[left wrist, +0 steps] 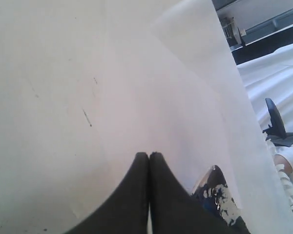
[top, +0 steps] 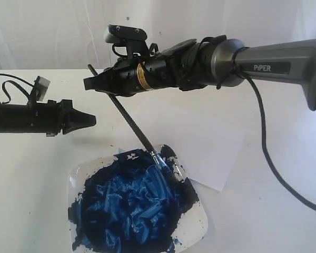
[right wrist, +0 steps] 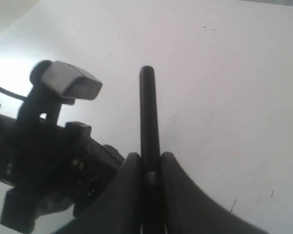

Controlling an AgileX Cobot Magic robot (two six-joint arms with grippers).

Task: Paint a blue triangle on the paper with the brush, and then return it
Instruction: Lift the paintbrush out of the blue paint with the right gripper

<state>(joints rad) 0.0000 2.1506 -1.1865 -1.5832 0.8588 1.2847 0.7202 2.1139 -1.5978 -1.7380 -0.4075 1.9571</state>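
Observation:
The brush (top: 130, 124) slants down from my right gripper (top: 95, 83), its silver ferrule and bristles resting on the far rim of the paint plate (top: 192, 234). That gripper is shut on the black handle (right wrist: 147, 112) near its upper end. The white paper (top: 210, 145) lies flat beyond the plate, bare, with no blue triangle on it. My left gripper (top: 92, 120) hovers to the left of the plate, jaws shut and empty; the left wrist view shows its fingertips (left wrist: 156, 157) pressed together above the table, with the paper (left wrist: 205, 87) ahead.
The square plate is heaped with dark-blue paint (top: 131, 203) and sits at the near edge of the white table (top: 31, 179). A plate corner (left wrist: 215, 190) shows beside the left fingers. The left arm's wrist camera (right wrist: 68, 80) shows in the right wrist view.

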